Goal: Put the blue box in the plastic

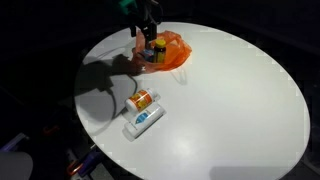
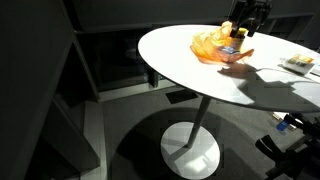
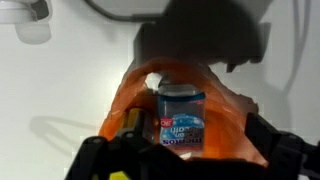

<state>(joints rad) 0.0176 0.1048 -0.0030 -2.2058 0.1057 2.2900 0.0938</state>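
Note:
The blue box (image 3: 182, 120), a small blue-and-white container, stands inside the orange plastic bag (image 3: 228, 125). In the wrist view it sits between my gripper's (image 3: 190, 152) two black fingers, which are spread wide, with a clear gap on the box's right side. In both exterior views my gripper (image 1: 148, 35) (image 2: 243, 22) hangs just over the bag (image 1: 170, 52) (image 2: 215, 47) at the edge of the white round table (image 1: 230, 100). A bit of blue shows in the bag (image 2: 230, 47).
An orange-and-white tube (image 1: 141, 101) and a white-and-blue pack (image 1: 143, 119) lie near another edge of the table; they also show in an exterior view (image 2: 300, 63). The table stands on a white pedestal (image 2: 190, 150). The surroundings are dark.

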